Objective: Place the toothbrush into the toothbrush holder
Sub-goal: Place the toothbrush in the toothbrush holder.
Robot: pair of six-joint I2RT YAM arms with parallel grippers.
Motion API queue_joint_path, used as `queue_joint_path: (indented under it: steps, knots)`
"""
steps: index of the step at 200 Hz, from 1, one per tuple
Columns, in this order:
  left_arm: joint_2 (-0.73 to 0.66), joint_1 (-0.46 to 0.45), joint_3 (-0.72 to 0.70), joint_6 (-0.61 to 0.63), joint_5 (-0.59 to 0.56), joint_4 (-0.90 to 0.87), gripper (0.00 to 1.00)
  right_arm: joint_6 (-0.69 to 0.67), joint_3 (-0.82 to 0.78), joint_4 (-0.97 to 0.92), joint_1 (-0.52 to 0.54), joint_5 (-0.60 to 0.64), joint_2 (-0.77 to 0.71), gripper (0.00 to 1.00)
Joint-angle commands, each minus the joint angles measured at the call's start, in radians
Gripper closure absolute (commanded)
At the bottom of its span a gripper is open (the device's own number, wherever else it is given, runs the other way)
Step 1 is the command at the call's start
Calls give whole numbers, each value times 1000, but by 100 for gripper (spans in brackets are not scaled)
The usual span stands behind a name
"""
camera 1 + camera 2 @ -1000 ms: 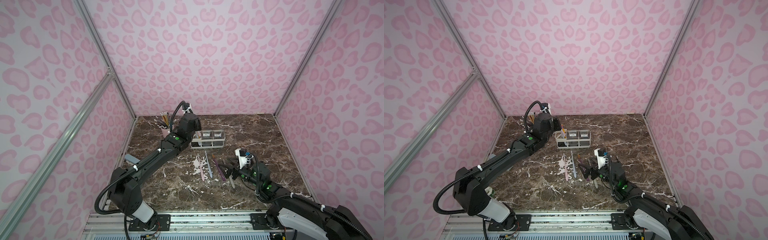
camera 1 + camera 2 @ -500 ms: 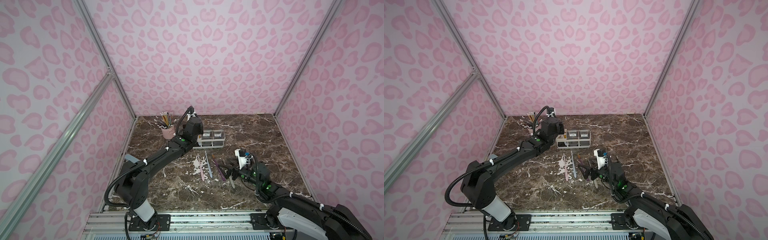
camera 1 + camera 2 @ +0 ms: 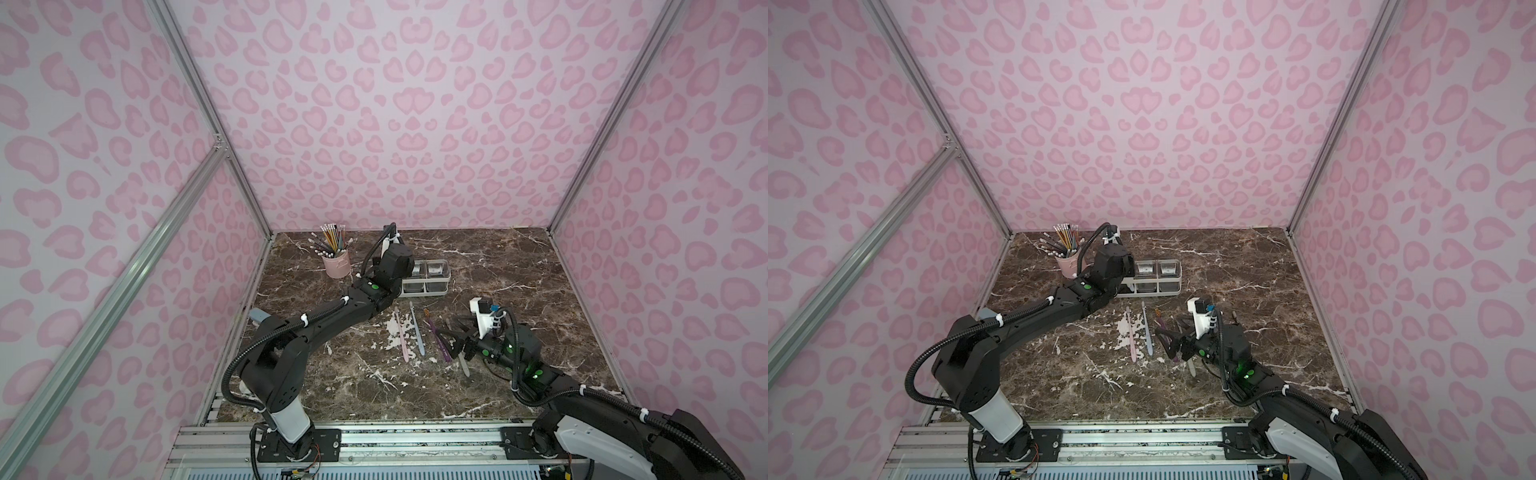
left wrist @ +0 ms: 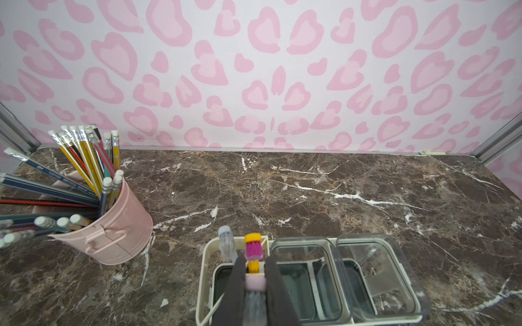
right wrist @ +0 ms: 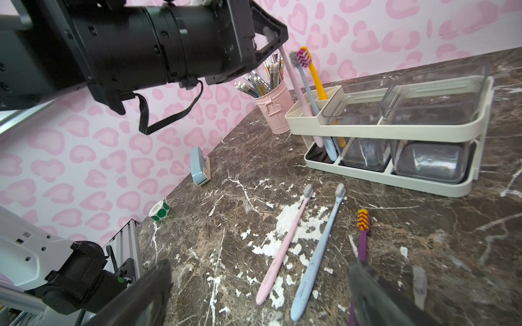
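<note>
The left pincer (image 4: 255, 272) is clamped tight on the pink toothbrush (image 5: 293, 84), gripping it just below the grey bristles. The handle leans down from the jaws, and its lower end sits inside the divided slot end of the toothbrush holder (image 5: 395, 130). A blue toothbrush (image 5: 310, 98) and a yellow toothbrush (image 5: 317, 79) stand in the same slot section, bristles up, crowded close beside the pink one. The two clear cups (image 4: 305, 254) fill the rest of the holder.

Taking the back wall as twelve in both top views, the holder stands at about twelve o'clock on the table (image 3: 519, 270). A pencil cup (image 3: 337, 266) stands at the holder's ten o'clock, apart from it. At the holder's six o'clock a loose pink toothbrush (image 5: 282, 248), a loose blue toothbrush (image 5: 319, 248) and a purple toothbrush (image 5: 363, 240) lie side by side, heads toward the holder.

The right pincer (image 3: 452, 338) is at the holder's five o'clock, jaws spread wide and holding nothing, well above the purple handle. It does not touch the handle. A grey toothbrush (image 5: 419, 279), blurred, lies just beside it. A small blue item (image 5: 199, 166) and a roll of green stickers (image 5: 159, 210) lie along the table's edge between eight and nine o'clock.
</note>
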Motion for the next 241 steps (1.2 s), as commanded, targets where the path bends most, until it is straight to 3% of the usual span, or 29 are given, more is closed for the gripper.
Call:
queue_joint_path:
  steps: [1, 241]
  knots:
    - [13, -7, -8, -4, -36, 67, 98, -1, -1, 42, 2, -12, 1, 1]
    - [54, -12, -66, -71, -56, 112, 95, -8, -2, 50, 8, -24, 9, 1]
